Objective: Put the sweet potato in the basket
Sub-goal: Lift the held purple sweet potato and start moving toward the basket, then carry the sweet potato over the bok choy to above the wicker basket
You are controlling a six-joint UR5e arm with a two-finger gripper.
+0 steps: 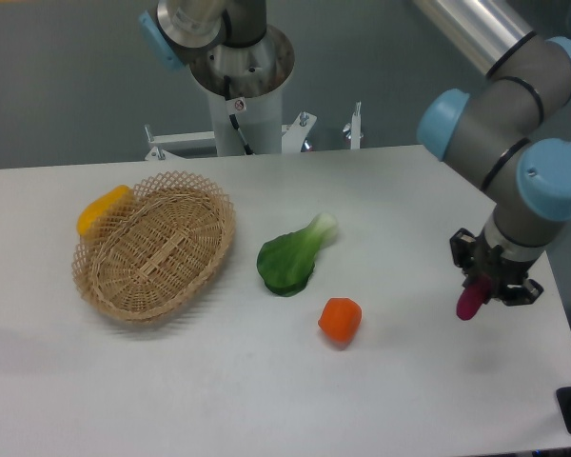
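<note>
The magenta-purple sweet potato (470, 303) hangs nearly upright at the right side of the table, its upper end pinched in my gripper (482, 284), which is shut on it. Its lower tip sits well above the white tabletop. The tan woven basket (105, 286) lies far to the left, with nothing inside it. Most of the table's width separates my gripper from the basket.
A yellow oblong vegetable (103, 208) rests against the basket's far left rim. A green leafy vegetable (292, 255) and a round orange one (340, 319) lie between the basket and my gripper. The arm's base (236, 86) stands at the back. The table's right edge is close by.
</note>
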